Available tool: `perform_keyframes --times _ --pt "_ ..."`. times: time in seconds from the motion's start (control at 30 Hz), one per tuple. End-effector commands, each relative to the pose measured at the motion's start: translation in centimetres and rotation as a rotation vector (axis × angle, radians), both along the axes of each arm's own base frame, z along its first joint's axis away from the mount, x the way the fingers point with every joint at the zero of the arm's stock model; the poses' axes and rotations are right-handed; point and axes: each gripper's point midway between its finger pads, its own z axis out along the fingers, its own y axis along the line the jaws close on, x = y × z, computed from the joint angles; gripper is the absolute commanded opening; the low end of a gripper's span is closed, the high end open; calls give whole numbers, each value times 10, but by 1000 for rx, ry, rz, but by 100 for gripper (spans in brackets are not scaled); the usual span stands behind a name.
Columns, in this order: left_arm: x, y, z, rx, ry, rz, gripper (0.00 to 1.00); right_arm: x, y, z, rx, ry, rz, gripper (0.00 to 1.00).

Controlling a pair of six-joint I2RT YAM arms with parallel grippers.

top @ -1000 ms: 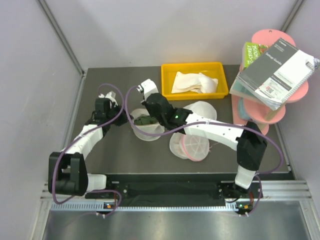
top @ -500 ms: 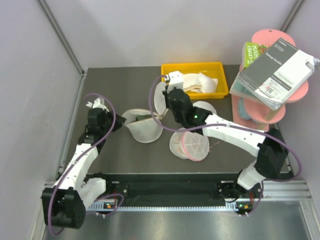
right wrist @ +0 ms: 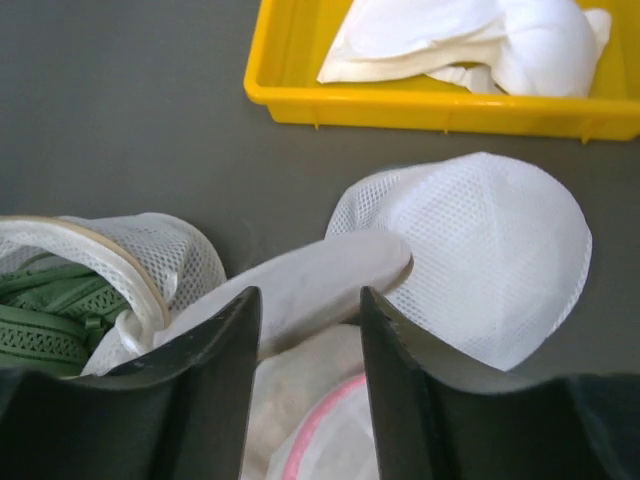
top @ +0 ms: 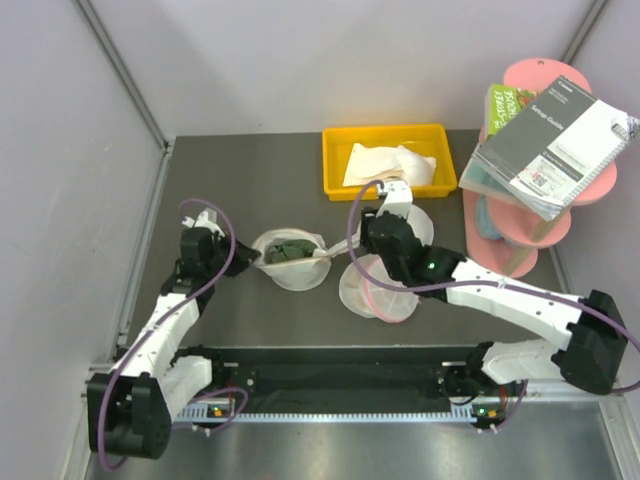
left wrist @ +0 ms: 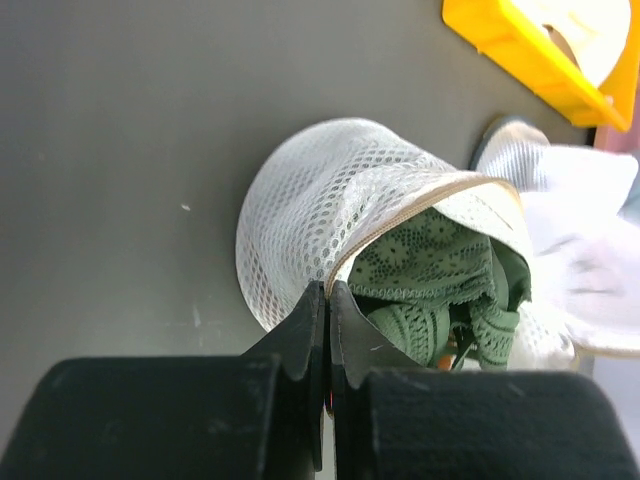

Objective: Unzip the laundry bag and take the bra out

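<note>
The laundry bag [top: 292,268] [left wrist: 310,200], white mesh with a beige rim, lies unzipped left of the table's middle. A green lace bra [top: 290,249] [left wrist: 430,280] [right wrist: 50,310] fills its mouth. My left gripper [top: 247,262] [left wrist: 327,287] is shut on the bag's beige rim at its left side. The bag's lid flap [right wrist: 300,280] hangs out to the right. My right gripper [top: 362,240] [right wrist: 308,295] hovers open above that flap, its fingers on either side and not touching it.
A pink-rimmed mesh bag [top: 385,290] [right wrist: 320,430] and a plain white mesh bag [top: 410,222] [right wrist: 480,260] lie right of the laundry bag. A yellow tray [top: 330,160] [right wrist: 300,100] with white garments stands behind. A pink shelf stand [top: 545,225] with books fills the back right.
My right gripper, earlier shut and lifting the lid flap toward the tray, has drawn the flap right and nearer, then opened to let it go. The bag now lies open with the bra showing.
</note>
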Motion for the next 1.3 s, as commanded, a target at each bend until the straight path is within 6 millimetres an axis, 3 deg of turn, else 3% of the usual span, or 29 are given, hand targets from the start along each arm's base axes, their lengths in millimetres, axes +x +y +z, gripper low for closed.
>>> perform_keyframes --times 0.0,0.07,0.17,0.23,0.33,0.43,0.47,0.5,0.67,0.77,0.87,1.07,1.27 --pt "-2 -15 13 -35 -69 -88 0 -19 -17 5 57 37 -25 57" --pt "-4 -20 15 -40 -85 -124 0 -22 -16 13 61 23 12 65" --pt "-7 -27 19 -50 -105 -172 0 -25 10 30 71 -7 163 74" --pt "-9 -29 19 -47 -111 -195 0 -29 34 48 103 -28 287 77" --pt "-13 -31 15 -47 -103 -210 0 -38 73 53 132 -14 460 80" --pt "-16 -31 11 -42 -95 -209 0 -49 114 46 153 13 597 82" --pt "-16 -30 11 -40 -95 -205 0 -50 128 32 129 39 628 83" --pt "-17 -30 9 -38 -88 -205 0 -60 145 35 128 37 676 83" --pt "-18 -28 7 -26 -82 -199 0 -71 193 1 50 123 724 85" --pt "-18 -27 7 -22 -81 -198 0 -70 200 -23 16 189 674 86" --pt "-17 -26 8 -14 -83 -194 0 -62 194 -36 -3 225 596 87" --pt "-17 -25 8 -5 -83 -194 0 -52 183 -46 -36 233 495 89" --pt "-16 -25 10 -3 -88 -197 0 -42 188 -56 -30 246 472 89"
